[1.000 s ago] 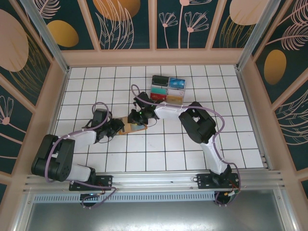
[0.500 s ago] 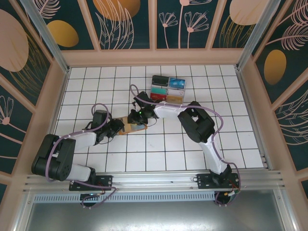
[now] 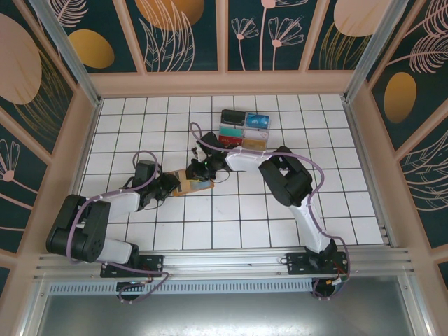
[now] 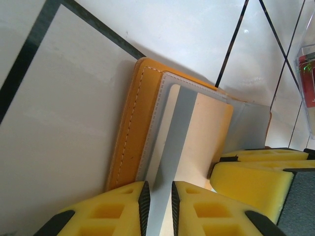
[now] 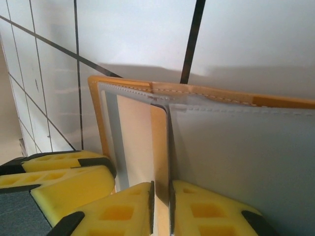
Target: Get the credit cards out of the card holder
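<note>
Left gripper [image 4: 157, 204] was open over the card holder [image 4: 130, 137]; right gripper [image 5: 161, 206] was open at the edge of a cream card [image 5: 135, 142], which likely needed pulling straight toward itself.

No readable text: the card holder [image 4: 129, 137] (tan leather, grey pockets) bears no legible lettering, brand or number, nor do the credit card [image 4: 209, 132] tucked inside it and the card stacks [image 3: 245, 129] beyond it.
</note>
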